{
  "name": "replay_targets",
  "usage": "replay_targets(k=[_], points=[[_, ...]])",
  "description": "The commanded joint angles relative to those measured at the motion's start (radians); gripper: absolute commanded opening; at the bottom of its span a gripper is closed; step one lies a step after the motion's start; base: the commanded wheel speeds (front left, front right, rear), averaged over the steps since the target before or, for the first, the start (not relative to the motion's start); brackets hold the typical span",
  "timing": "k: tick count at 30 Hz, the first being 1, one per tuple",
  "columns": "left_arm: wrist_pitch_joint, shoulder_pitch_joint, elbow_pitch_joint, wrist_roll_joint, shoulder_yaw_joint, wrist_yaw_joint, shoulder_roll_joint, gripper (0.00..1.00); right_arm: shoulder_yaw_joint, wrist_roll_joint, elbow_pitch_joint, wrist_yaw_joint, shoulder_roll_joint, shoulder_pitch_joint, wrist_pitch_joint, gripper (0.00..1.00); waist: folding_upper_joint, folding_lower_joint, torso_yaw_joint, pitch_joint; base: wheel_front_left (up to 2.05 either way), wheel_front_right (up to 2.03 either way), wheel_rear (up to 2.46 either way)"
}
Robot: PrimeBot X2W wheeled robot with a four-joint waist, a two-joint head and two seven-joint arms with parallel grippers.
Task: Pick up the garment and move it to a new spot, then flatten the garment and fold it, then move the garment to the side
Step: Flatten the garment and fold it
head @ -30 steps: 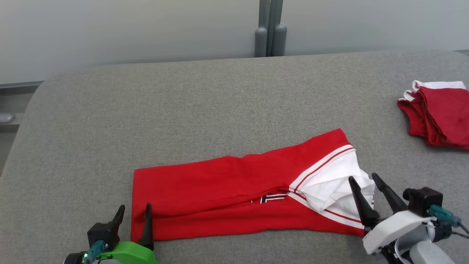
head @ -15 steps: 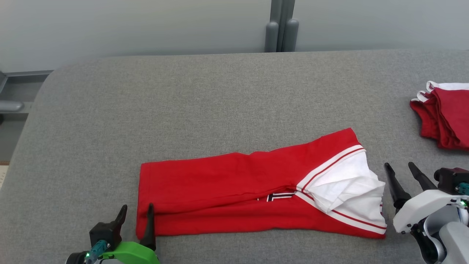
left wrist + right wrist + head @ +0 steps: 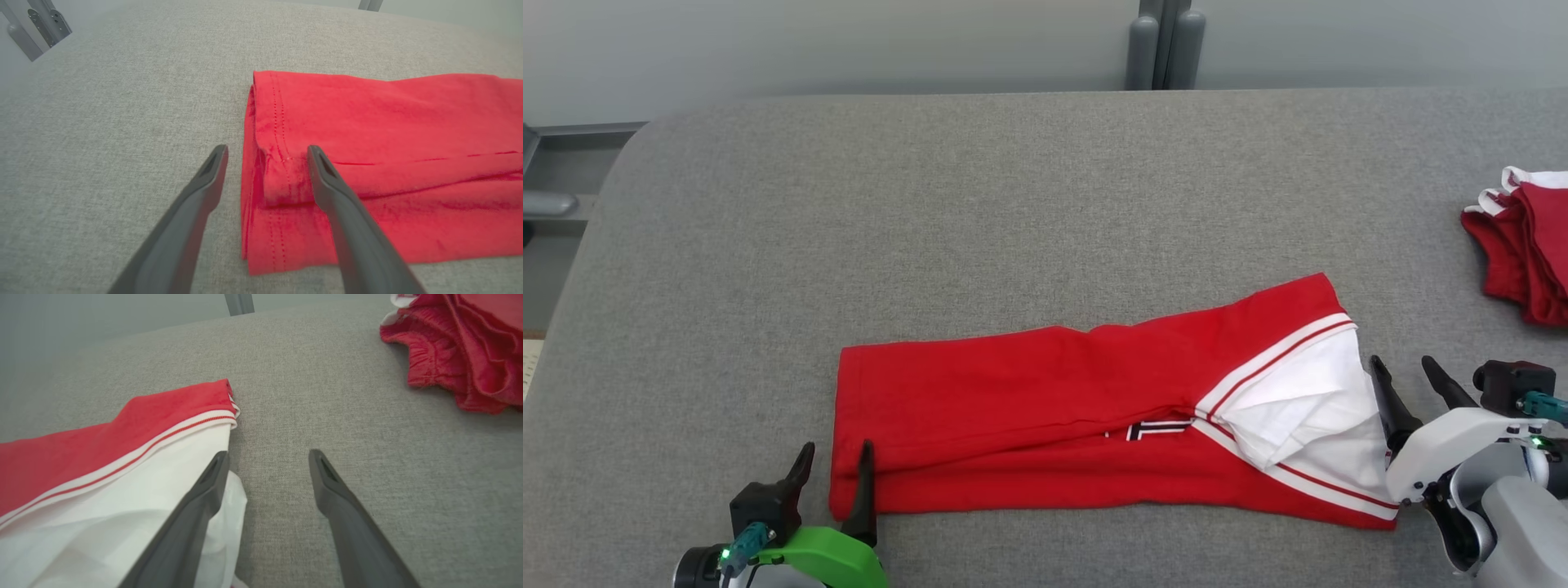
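While our left gripper (image 3: 836, 449) and right gripper (image 3: 1401, 363) stand spread wide at each end of the red garment (image 3: 1013, 408), we cannot read its half-hidden dark letters (image 3: 1156, 429).

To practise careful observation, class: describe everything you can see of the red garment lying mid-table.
The garment is red knit-looking cloth, folded lengthwise into a long band, flat on the grey table. Its left end shows stitched hems. The right end shows white fabric edged with red-and-white stripes, and a dark logo peeks from the fold. The open left gripper straddles its left corner, and the open right gripper stands at the white end. Neither grips it.
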Motion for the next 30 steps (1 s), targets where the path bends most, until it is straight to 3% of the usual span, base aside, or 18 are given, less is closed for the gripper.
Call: replay_targets(k=[1,8,16,30], points=[[0.000,-0.018,0.001,0.007,-0.001,-0.001,0.002,1.00,0.011,-0.007,0.020,-0.001,-0.008,-0.019,-0.006,1.00,-0.0001,0.0000,0.009,0.008,0.00,0.00,0.00],[0.000,-0.028,0.000,-0.003,-0.018,-0.004,0.002,1.00,0.079,0.026,0.057,-0.001,0.004,-0.008,-0.008,1.00,-0.0001,0.0000,0.017,0.005,0.00,0.00,0.00],[0.000,-0.020,-0.015,-0.008,-0.033,-0.004,0.002,1.00,0.170,0.102,0.009,-0.001,-0.021,0.039,-0.022,1.00,-0.0001,0.0000,0.007,-0.010,0.00,0.00,0.00],[0.000,-0.008,-0.033,0.009,-0.034,-0.005,0.002,1.00,0.226,0.185,0.004,-0.001,-0.024,0.012,-0.039,1.00,-0.0001,0.0000,0.023,-0.013,0.00,0.00,0.00]])
